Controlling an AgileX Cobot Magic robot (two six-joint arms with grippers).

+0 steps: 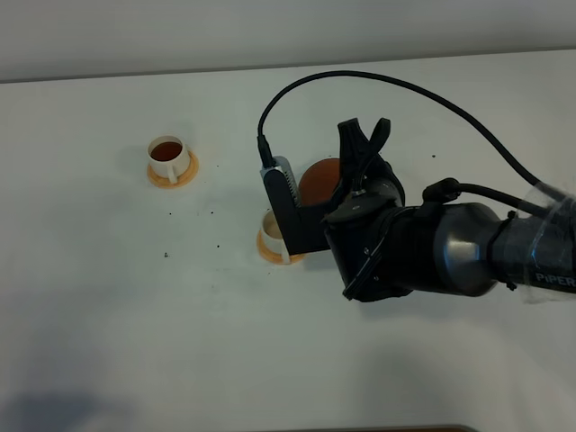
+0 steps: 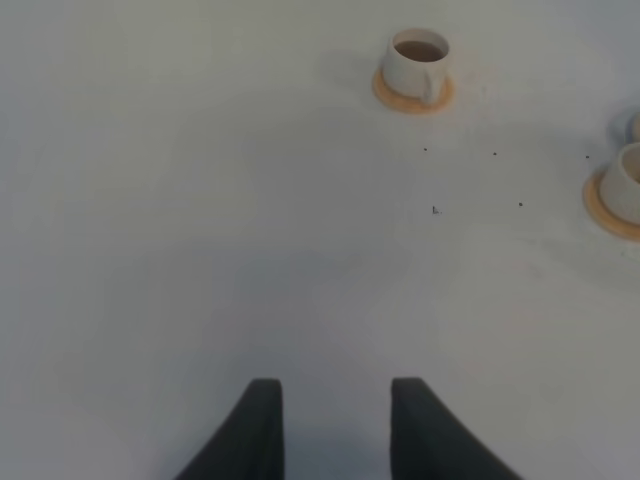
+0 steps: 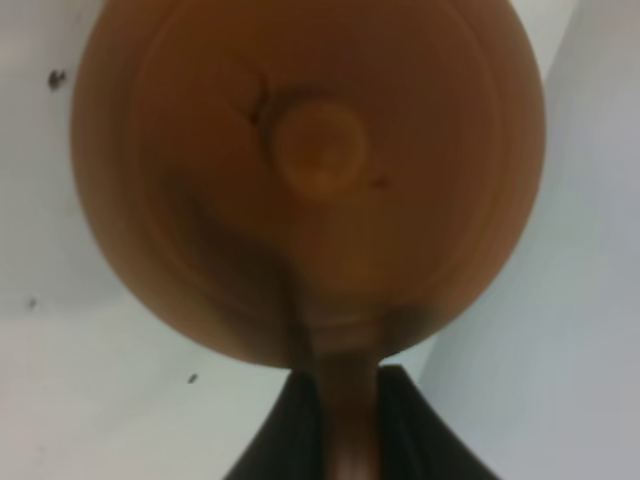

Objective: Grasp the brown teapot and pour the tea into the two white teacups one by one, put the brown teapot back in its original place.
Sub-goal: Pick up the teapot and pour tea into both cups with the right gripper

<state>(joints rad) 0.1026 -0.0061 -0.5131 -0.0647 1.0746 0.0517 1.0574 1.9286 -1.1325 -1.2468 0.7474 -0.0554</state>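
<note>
The brown teapot (image 1: 317,183) hangs just right of the near white teacup (image 1: 271,225), whose orange-tan saucer (image 1: 268,249) shows below it. My right gripper (image 1: 349,171) is shut on the teapot's handle. In the right wrist view the teapot (image 3: 310,170) fills the frame, its handle (image 3: 345,420) pinched between my right gripper's dark fingers (image 3: 280,440). The far-left teacup (image 1: 167,155) holds dark tea and stands on its saucer (image 1: 171,178). My left gripper (image 2: 335,430) hovers open over bare table, well short of the filled teacup (image 2: 418,60) and the other teacup (image 2: 625,185). The original place is hidden.
The right arm (image 1: 450,247) and its black cable (image 1: 378,81) cover the table right of the teapot. Small dark specks (image 1: 167,255) lie on the white table (image 1: 135,315) between the cups.
</note>
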